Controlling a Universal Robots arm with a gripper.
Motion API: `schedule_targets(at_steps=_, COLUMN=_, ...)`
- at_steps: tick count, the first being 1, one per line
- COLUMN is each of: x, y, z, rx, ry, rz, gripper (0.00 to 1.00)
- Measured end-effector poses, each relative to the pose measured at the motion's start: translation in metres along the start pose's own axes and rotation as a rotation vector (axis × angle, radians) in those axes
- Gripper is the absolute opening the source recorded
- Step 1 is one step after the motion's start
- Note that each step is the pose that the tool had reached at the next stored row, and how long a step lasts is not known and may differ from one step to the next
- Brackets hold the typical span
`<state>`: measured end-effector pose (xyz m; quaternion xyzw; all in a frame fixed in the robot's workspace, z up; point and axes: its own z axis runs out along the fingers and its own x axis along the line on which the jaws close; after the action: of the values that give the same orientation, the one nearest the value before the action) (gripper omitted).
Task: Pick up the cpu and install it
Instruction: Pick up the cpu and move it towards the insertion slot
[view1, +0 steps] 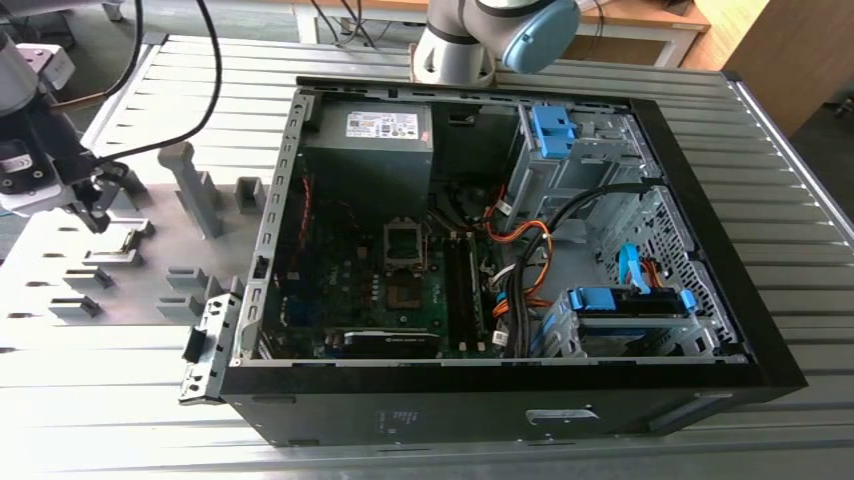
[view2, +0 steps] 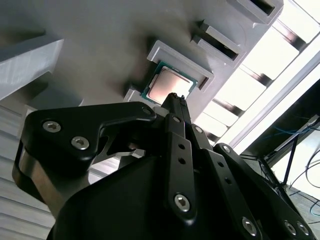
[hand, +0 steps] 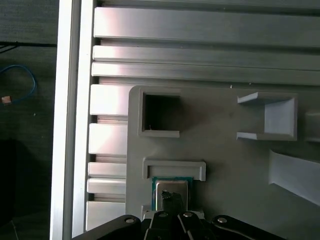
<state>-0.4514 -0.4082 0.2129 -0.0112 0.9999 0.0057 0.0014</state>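
In the exterior view, the fingers (view1: 94, 212) are seen low over the grey holder plate (view1: 34, 262) on the bench (view1: 80, 390), at the exterior view's left. The open computer case (view1: 507, 405) with the motherboard socket (view1: 407, 243) is placed well apart from the fingers, toward the exterior view's right.

In the second wrist view, the fingers (view2: 174, 105) are drawn close together into one narrow tip, and nothing is held between them. The cpu (view2: 167, 85) is found straight ahead of this tip. It is lying flat inside a holder block (view2: 172, 54), with its metal top turned to the fingers. The tip is lined up over the edge of the cpu nearest to the fingers; whether the metal is touched cannot be told.

In the first wrist view, the same relation is shown. The cpu (hand: 171, 186) is seated in its holder block (hand: 174, 167), just beyond the fingers (hand: 172, 199) and centred on them. The chip is nearly square, so no long axis is to be considered. It is judged that the pick-up is not yet done, as the cpu is not yet lifted from its holder block.
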Motion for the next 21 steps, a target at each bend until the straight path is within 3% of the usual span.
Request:
schedule_targets(at_steps=6, x=-0.0025, y=-0.0003, z=0.0022, rx=0.0056, ry=0.0071, rz=-0.001, gripper=0.11)
schedule_targets(at_steps=21, x=-0.0034, y=-0.0033, z=0.006, rx=0.006, ry=0.0073, rz=-0.005, gripper=0.11)
